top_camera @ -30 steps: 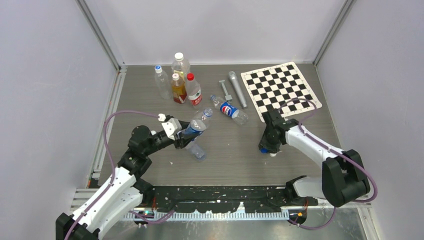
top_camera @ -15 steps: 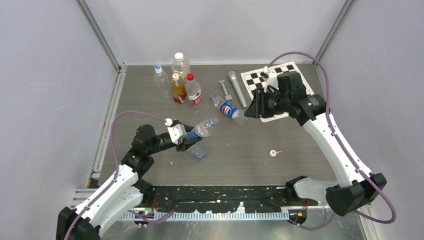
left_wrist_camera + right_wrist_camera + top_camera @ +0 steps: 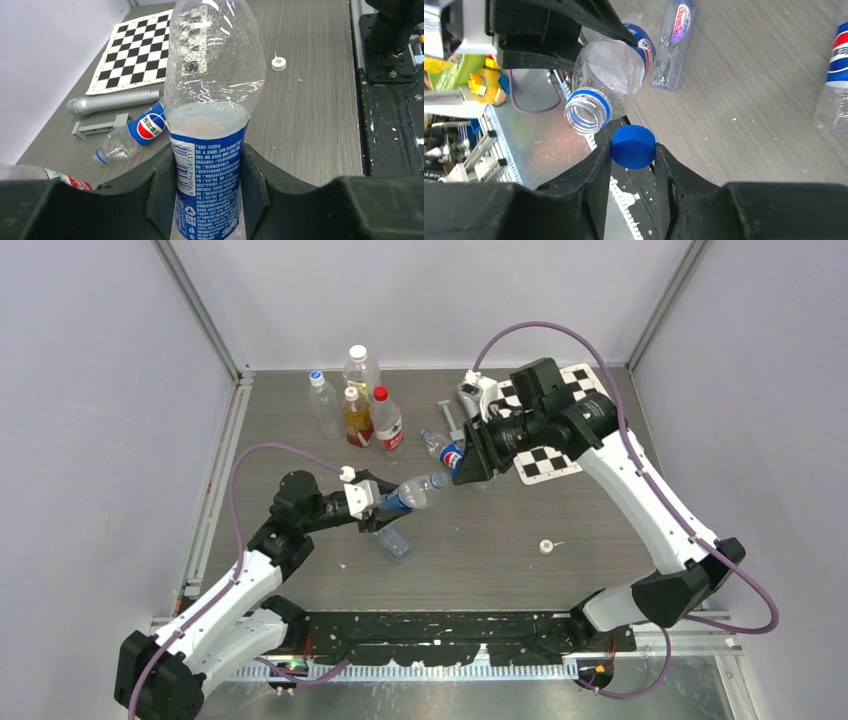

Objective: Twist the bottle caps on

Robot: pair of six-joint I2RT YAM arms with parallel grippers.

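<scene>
My left gripper (image 3: 385,508) is shut on a blue-labelled clear bottle (image 3: 405,496), held tilted off the table with its open neck toward the right; it also shows in the left wrist view (image 3: 212,90), between the pads (image 3: 160,185). My right gripper (image 3: 458,472) is shut on a blue cap (image 3: 633,146), just beside the bottle's open mouth (image 3: 585,114) and not on it. A Pepsi-style bottle (image 3: 135,132) lies behind. A nearly plain bottle (image 3: 393,540) lies under the held one. A white cap (image 3: 546,546) lies on the table at front right.
Several capped bottles stand at the back left: a clear one (image 3: 323,403), an amber one (image 3: 357,417), a red-capped one (image 3: 387,422) and a larger one (image 3: 361,367). A checkerboard (image 3: 590,375), a grey cylinder (image 3: 115,100) and a grey T-piece (image 3: 97,127) lie at the back.
My right arm rose from the front right of the table, swung back and then left to the bottle's mouth. The white cap stayed on the table. My left gripper shifted the bottle slightly right.
</scene>
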